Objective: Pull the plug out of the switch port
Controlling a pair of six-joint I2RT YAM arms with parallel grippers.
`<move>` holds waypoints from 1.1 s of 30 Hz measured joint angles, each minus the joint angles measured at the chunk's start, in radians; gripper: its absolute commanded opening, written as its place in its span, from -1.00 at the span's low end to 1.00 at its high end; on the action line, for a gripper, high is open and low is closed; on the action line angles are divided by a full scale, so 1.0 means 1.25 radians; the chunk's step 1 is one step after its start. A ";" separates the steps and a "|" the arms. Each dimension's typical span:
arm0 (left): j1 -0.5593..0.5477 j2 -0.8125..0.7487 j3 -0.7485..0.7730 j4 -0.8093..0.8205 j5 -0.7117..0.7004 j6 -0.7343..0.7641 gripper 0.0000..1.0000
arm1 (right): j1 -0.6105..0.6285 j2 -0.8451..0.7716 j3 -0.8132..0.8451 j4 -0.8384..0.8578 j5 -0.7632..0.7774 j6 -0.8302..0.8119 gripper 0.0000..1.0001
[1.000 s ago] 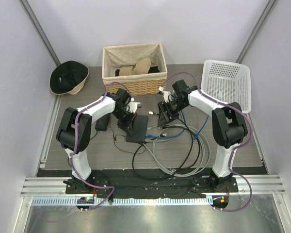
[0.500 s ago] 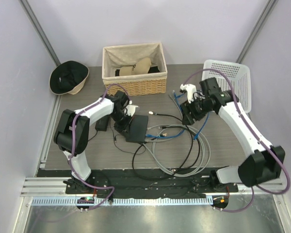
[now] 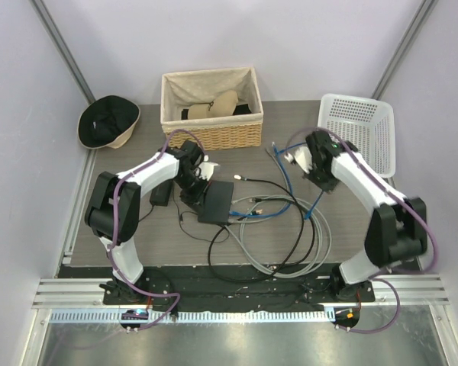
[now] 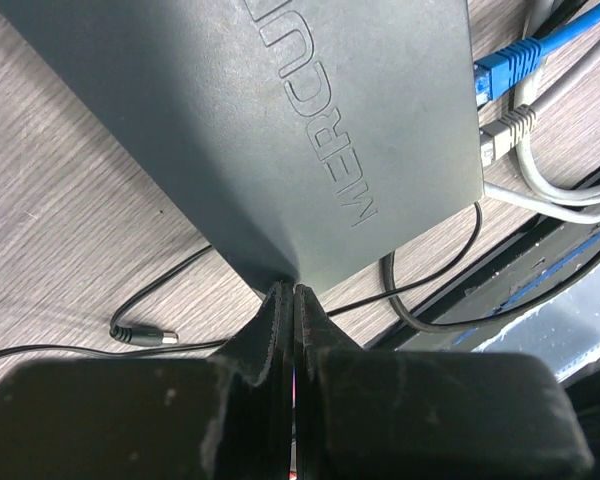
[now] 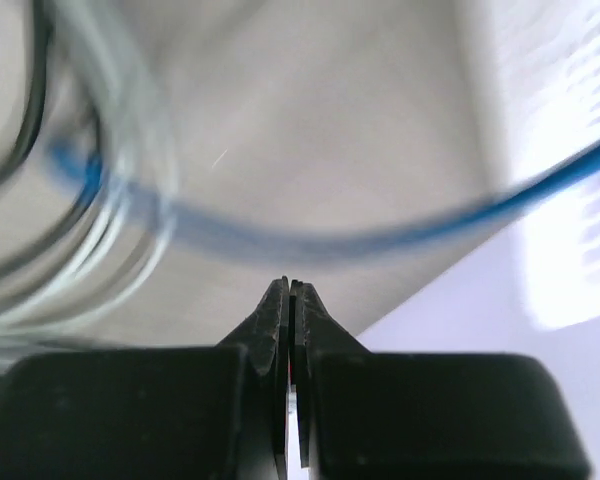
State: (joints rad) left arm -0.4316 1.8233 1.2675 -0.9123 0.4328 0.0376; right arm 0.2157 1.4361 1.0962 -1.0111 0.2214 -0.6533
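The switch [image 3: 217, 201] is a flat black box lying mid-table. A blue plug [image 4: 505, 63] and a grey plug [image 4: 500, 125] sit in the ports on its narrow edge. My left gripper [image 3: 192, 191] is shut and empty, and its tips [image 4: 288, 290] rest against the box's near corner [image 4: 270, 262]. My right gripper [image 3: 321, 181] hovers to the right, away from the switch. It is shut with nothing between its fingers [image 5: 290, 286], above a blurred blue cable [image 5: 380, 238]. That cable's loose end [image 3: 275, 145] lies on the table, in no port.
A wicker basket [image 3: 211, 108] stands at the back and a white plastic basket [image 3: 357, 131] at the back right. A hat [image 3: 107, 122] lies at the far left. A small black power brick [image 3: 161, 196] is left of the switch, with grey and black cable loops [image 3: 286, 238] in front.
My right arm has swung from beside the switch out to the right, and its jaws have closed empty. The left gripper stays pressed at the switch.
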 measured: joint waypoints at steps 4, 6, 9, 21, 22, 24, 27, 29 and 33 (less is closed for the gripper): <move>0.000 -0.001 -0.012 0.008 0.000 0.000 -1.00 | 0.074 0.225 0.246 0.065 0.036 0.031 -0.97; 0.000 -0.001 -0.026 0.009 0.001 -0.002 -1.00 | 0.126 0.299 0.335 0.120 0.037 0.057 -0.98; 0.000 -0.011 -0.041 0.007 0.002 -0.002 -1.00 | 0.193 0.285 0.287 0.173 0.036 0.073 -0.97; 0.004 -0.016 -0.034 -0.001 -0.041 -0.002 -1.00 | 0.126 0.148 0.234 0.092 -0.414 0.242 0.19; 0.005 -0.016 -0.031 -0.006 -0.042 -0.002 -1.00 | 0.130 0.152 0.240 0.115 -0.461 0.264 0.19; 0.005 -0.016 -0.021 -0.020 -0.042 -0.002 -1.00 | 0.135 0.173 0.246 0.155 -0.544 0.310 0.18; 0.006 -0.015 -0.008 -0.034 -0.041 -0.002 -1.00 | 0.137 0.244 0.244 0.224 -0.664 0.386 -0.13; 0.007 -0.015 -0.007 -0.039 -0.039 -0.003 -1.00 | 0.141 0.297 0.230 0.272 -0.721 0.435 -0.29; 0.007 -0.014 -0.008 -0.040 -0.037 -0.005 -1.00 | 0.162 0.381 0.208 0.313 -0.736 0.509 -0.42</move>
State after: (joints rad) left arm -0.4232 1.8053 1.2575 -0.9627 0.3862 0.0311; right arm 0.4187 1.9121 1.3560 -0.6205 -0.6983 -0.0170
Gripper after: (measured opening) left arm 0.009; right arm 0.317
